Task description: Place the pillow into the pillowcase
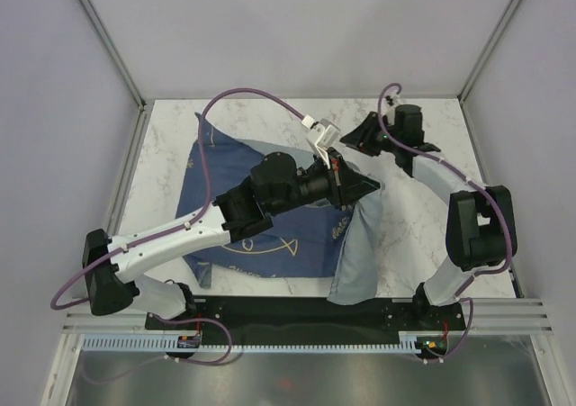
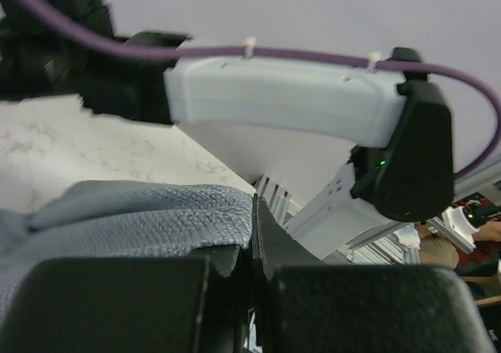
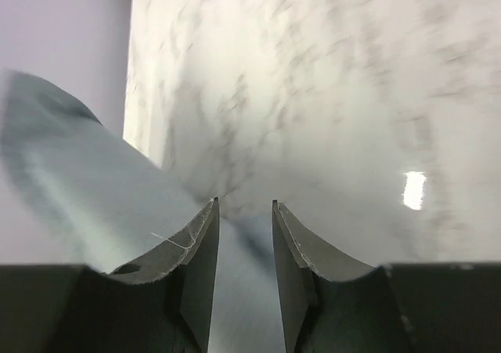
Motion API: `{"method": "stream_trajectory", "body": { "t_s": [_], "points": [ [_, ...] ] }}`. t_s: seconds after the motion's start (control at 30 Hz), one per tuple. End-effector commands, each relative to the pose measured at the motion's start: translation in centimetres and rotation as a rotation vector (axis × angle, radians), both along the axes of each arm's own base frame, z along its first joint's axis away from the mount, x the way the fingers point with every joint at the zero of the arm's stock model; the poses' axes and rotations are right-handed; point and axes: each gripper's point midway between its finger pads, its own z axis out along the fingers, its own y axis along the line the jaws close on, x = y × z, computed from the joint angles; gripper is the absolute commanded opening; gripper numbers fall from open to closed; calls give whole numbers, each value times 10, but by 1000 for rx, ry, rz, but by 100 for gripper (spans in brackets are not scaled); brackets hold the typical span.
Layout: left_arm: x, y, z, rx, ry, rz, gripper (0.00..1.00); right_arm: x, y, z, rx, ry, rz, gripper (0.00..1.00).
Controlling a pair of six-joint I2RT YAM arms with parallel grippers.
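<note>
The denim-blue pillowcase [image 1: 270,235] with yellow fish outlines lies spread over the middle of the marble table. Its right edge is lifted, so the lighter grey-blue inside [image 1: 360,244] hangs down to the near edge. My left gripper [image 1: 364,188] is shut on that lifted edge; in the left wrist view the jaws [image 2: 257,212] pinch the grey-blue cloth [image 2: 156,212]. My right gripper [image 1: 351,141] is open and empty just behind the left one. In the right wrist view it [image 3: 244,204] hovers over bare marble, with cloth [image 3: 78,181] to its left. The pillow is not in view.
The marble table [image 1: 423,217] is closed in by lilac walls on three sides, with metal frame posts [image 1: 108,37] at the back corners. The right arm's white link [image 2: 282,95] passes close in front of the left wrist camera. The black base rail [image 1: 306,311] runs along the near edge.
</note>
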Motion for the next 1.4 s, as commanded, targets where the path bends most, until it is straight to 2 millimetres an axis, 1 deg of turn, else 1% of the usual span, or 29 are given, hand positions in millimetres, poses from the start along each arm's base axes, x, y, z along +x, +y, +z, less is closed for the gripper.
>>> {"method": "stream_trajectory", "body": {
  "t_s": [0.0,0.13,0.17,0.23,0.3,0.33,0.37,0.43,0.57,0.6,0.63,0.67,0.7,0.73,0.8,0.83,0.87,0.9,0.93,0.97,1.03,1.07,1.1,1.17,1.2,1.23,1.27,1.3,1.37],
  "points": [
    [16,11,23,-91,-89,100,2,10,-43,38,-26,-66,-33,42],
    [33,2,10,-41,-95,147,2,25,-125,52,-99,-37,-245,48],
    [38,-5,0,-18,-91,150,3,23,-137,56,-111,-31,-272,50],
    [44,-13,7,-14,-111,150,3,17,-166,76,-164,-50,-356,52],
    [51,-31,-7,20,-101,140,3,4,-184,104,-260,-87,-399,57],
    [54,-38,5,-2,-113,135,3,0,-200,112,-316,-94,-462,62],
    [52,-47,5,-3,-114,102,3,-7,-206,124,-350,-95,-485,63],
    [56,-76,-3,5,-103,51,3,-20,-223,148,-414,-137,-575,67],
    [67,-129,-46,49,-26,-29,6,-49,-248,182,-483,-185,-719,74],
    [64,-140,-38,34,-20,-66,7,-59,-254,194,-501,-211,-758,74],
    [60,-163,-80,94,34,-135,15,-65,-259,200,-517,-222,-785,75],
    [57,-171,-90,116,53,-165,26,-73,-267,205,-538,-225,-835,76],
    [54,-181,-81,107,49,-193,37,-82,-269,215,-539,-252,-858,76],
    [50,-189,-122,202,109,-230,61,-86,-270,218,-542,-262,-867,77],
    [59,-188,-128,238,118,-214,99,-94,-271,224,-547,-279,-879,77],
    [62,-183,-138,281,136,-206,100,-95,-270,220,-545,-273,-872,77],
    [65,-174,-124,275,119,-191,100,-96,-267,221,-539,-278,-860,77],
    [76,-162,-127,300,121,-160,100,-95,-262,219,-524,-280,-835,77],
    [84,-150,-120,316,96,-118,100,-94,-259,212,-518,-265,-817,77],
    [86,-131,-90,293,65,-92,100,-94,-256,211,-510,-270,-801,77],
    [110,-94,-82,326,62,-9,100,-91,-245,198,-485,-255,-741,77],
    [110,-65,-69,343,75,19,100,-89,-241,196,-474,-267,-715,77],
    [130,-40,-65,349,89,69,100,-88,-236,191,-464,-264,-693,77],
    [132,5,-56,367,126,101,100,-81,-214,176,-403,-267,-571,77],
    [147,31,-56,371,148,126,100,-81,-194,161,-349,-253,-463,77],
    [151,50,-55,378,163,150,100,-77,-184,160,-319,-279,-412,76],
    [172,83,-63,396,206,222,100,-74,-175,151,-290,-267,-361,76],
    [177,105,-48,369,191,268,100,-73,-164,144,-250,-260,-306,76],
    [180,152,-84,435,353,337,100,-69,-141,118,-208,-221,-204,76]
  ]
}}
